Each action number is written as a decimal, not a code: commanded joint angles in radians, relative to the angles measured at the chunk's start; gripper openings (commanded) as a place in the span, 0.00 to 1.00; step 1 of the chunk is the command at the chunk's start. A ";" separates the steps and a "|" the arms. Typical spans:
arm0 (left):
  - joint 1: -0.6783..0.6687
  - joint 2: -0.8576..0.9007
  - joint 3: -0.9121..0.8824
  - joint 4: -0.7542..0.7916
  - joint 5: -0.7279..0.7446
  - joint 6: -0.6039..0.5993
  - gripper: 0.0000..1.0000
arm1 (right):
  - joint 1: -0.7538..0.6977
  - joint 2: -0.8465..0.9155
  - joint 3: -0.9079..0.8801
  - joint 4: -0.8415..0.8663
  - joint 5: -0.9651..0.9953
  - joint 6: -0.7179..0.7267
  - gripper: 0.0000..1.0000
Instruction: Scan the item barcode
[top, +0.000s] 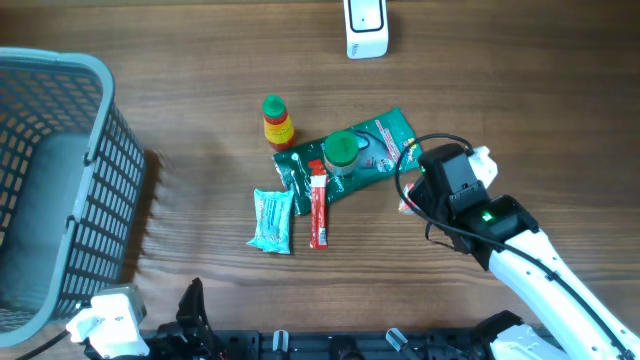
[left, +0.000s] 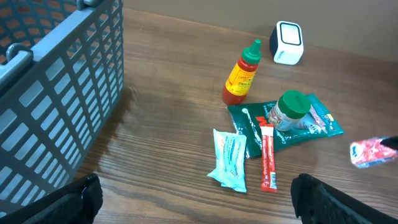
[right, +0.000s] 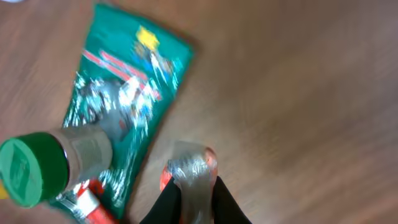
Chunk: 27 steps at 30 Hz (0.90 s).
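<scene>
Your R gripper (right: 188, 199) pinches a small red-silver packet (right: 189, 167) (near the green pouch (right: 127, 93)). L gripper (left: 199, 208) is spread wide by the basket (left: 62, 93).

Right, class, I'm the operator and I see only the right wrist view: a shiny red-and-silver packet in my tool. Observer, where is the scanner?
Observer: A white box-shaped device, likely the scanner, stands at the far side, beyond the green foil pouch.
Operator: Anything else near that pouch?
Observer: A red sauce bottle with a green cap stands just left of it.
Operator: And further left?
Observer: A grey plastic basket, apart from the items.
</scene>
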 joint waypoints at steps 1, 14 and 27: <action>0.006 -0.003 -0.006 0.002 0.008 0.001 1.00 | -0.004 -0.009 0.019 -0.061 -0.325 0.401 0.04; 0.006 -0.003 -0.006 0.002 0.008 0.002 1.00 | -0.003 -0.009 0.019 0.137 -1.012 0.387 0.04; 0.006 -0.003 -0.006 0.002 0.008 0.001 1.00 | 0.006 0.043 0.014 0.222 -0.552 -0.488 0.59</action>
